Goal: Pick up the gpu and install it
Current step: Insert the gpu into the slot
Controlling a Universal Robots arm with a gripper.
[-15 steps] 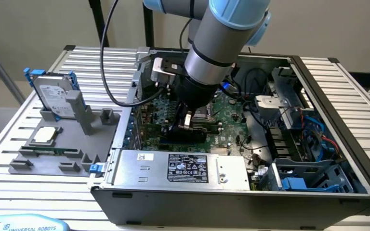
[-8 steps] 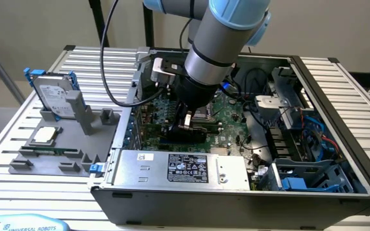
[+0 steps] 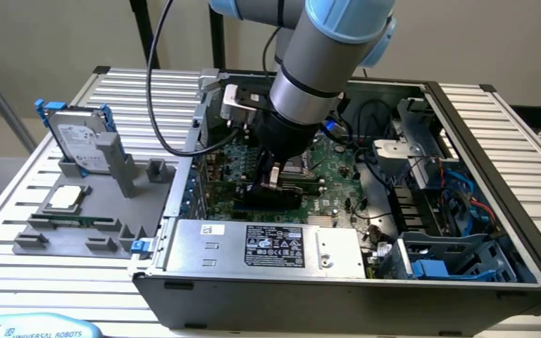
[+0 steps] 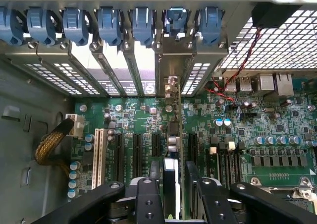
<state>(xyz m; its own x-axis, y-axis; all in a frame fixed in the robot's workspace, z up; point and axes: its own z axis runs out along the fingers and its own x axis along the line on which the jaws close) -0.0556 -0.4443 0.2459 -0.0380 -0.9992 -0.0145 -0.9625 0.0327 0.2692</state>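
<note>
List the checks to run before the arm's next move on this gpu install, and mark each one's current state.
1. gpu upright beneath the gripper, over the motherboard: ok.
2. gpu in line with an expansion slot: ok.
3. gpu fully seated in that slot: cannot tell.
4. Silver end bracket reaches the rear opening of the case: ok.
5. Yellow cable bundle lies apart from the gpu: ok.

silver-grey tubular arm [image 3: 313, 77] with pale blue joint caps, black cable, black screw-studded claw [image 4: 174, 196]
</note>
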